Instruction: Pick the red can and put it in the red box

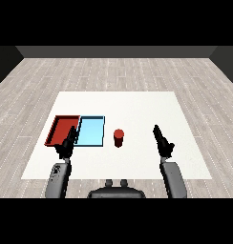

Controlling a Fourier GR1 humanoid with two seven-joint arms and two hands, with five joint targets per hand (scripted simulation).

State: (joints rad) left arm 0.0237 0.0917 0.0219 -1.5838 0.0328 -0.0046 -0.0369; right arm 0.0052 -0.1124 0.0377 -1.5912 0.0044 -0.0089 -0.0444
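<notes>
Standing upright on the white table (pixel 137 102): 1 red can (pixel 119 137), alone near the middle of the near half, touched by neither hand. Just to its left, apart from it by a strip of bare tabletop: the light blue tray (pixel 91 131). Beyond that, side by side with it and seemingly edge to edge: the red tray (pixel 61 128), farthest left of the 2. Nothing seen inside either tray.

Well to the right of the can, held above the table: the right hand (pixel 162 141), fingers straight and pointing forward across the table, close together, thumb out a little to the side, holding nothing. Clear gap of bare table between this hand and the can.

On the other side, over the near edge where the 2 trays meet: the left hand (pixel 67 144), fingers likewise extended forward and relaxed, holding nothing, its tips overlapping the red tray's near right corner as seen from the head. Contact with the tray impossible to tell.

Behind both hands, rising from the lower corners: 2 grey forearms. All around the table: pale wood-plank floor (pixel 118 71).
</notes>
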